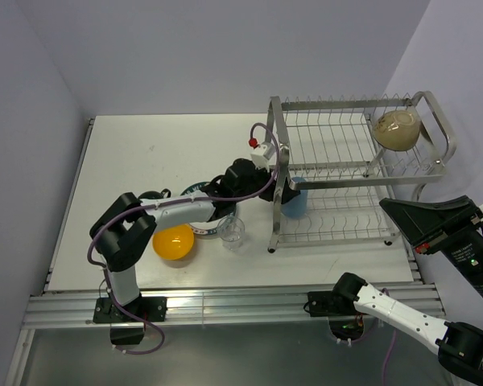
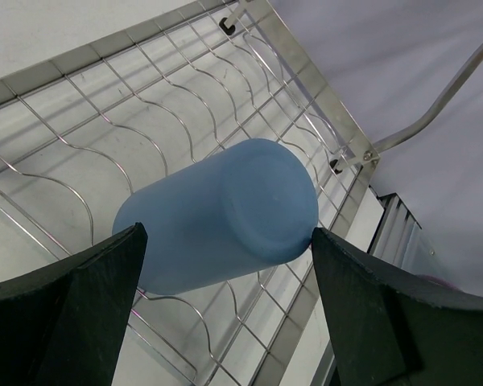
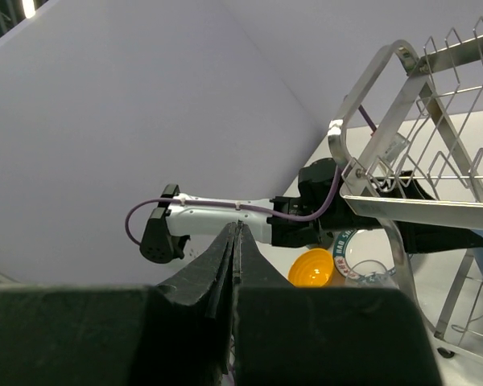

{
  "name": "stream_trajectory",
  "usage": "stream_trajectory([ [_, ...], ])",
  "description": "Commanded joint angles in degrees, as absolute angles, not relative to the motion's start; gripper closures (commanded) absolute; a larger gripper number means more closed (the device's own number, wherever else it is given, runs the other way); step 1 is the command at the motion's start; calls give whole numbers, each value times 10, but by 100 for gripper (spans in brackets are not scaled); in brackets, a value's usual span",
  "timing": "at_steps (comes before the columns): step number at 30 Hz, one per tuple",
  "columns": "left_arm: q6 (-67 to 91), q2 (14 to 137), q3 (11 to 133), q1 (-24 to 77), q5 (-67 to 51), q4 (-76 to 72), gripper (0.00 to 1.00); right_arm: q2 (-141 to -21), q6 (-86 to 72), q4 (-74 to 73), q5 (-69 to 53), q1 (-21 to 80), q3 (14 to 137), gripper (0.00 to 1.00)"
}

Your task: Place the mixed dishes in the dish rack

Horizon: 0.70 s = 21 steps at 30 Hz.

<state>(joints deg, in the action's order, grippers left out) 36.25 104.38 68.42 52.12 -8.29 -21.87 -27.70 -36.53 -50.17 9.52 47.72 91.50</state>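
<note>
Now setting tumbler [image 2: 225, 209] into rack [image 1: 346, 103].
Left gripper [image 2: 227, 233] closing on it at lower tier; next, let go, back out. Right gripper [image 3: 235, 233] clenched, idle.

Plate [image 1: 210, 231] largely hidden beneath left arm [image 1: 185, 213]; tumbler [image 2: 217, 217] mouth concealed behind gripper finger [image 2: 64, 322]; right arm [image 1: 402, 310] cut off at the picture's edge.
</note>
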Motion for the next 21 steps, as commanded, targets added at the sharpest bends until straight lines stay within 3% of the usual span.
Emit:
stream_trajectory([
  [1,365,1009,671,491,-149,-264,11,-277,-356,-484,87,475,921,100],
  [8,395,1041,673,465,-250,-323,18,-281,-352,-487,83,475,922,100],
  [11,410,1055,673,460,-283,-351,26,-279,-350,-490,86,475,923,100],
  [12,417,1062,673,460,-292,-372,35,-279,-350,-492,86,475,924,100],
  [16,436,1075,681,458,-326,-393,55,-279,-349,-497,88,475,926,100],
  [21,458,1066,653,446,-331,-426,64,-279,-347,-499,90,475,930,100],
])
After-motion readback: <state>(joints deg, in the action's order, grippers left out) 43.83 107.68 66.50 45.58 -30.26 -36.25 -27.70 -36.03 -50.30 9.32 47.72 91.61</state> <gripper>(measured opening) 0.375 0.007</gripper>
